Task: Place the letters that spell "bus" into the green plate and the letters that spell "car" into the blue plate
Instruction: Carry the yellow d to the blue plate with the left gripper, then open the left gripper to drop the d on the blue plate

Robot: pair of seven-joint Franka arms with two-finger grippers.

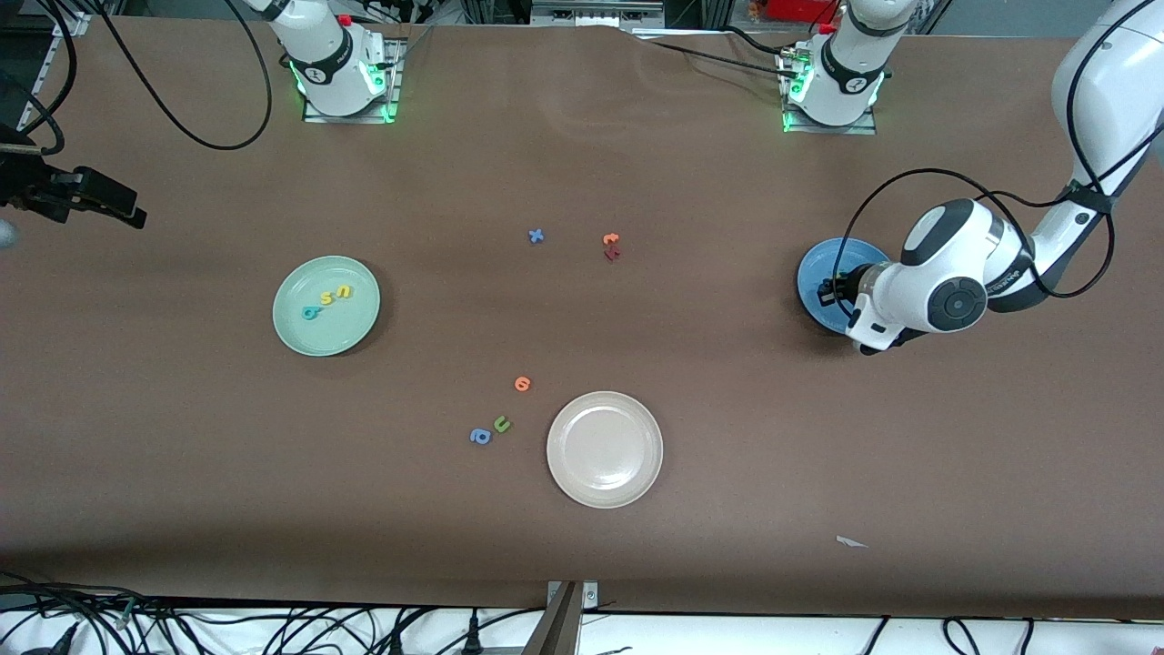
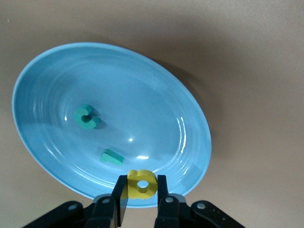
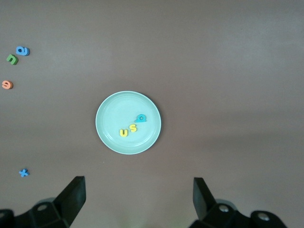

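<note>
Bare tabletop [image 1: 727,382] lay broad between the green plate [image 1: 293,333] and the blue plate [image 1: 812,289]. Mid-table, a blue x [image 1: 536,236], orange letters [image 1: 611,240] and a cream-white plate [image 1: 605,449] broke the path. The left pincer [image 2: 139,191] crowded the blue plate's rim.

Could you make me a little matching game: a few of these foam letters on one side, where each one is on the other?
Things:
1. yellow foam letter a
2. teal foam letter c
3. yellow foam letter s
4. blue foam x

Places:
A. on the bare brown table
B. lying in the round blue plate
C. between the left gripper's fingers
D. in the round mint-green plate

Pairs: 1-C, 2-B, 3-D, 4-A
</note>
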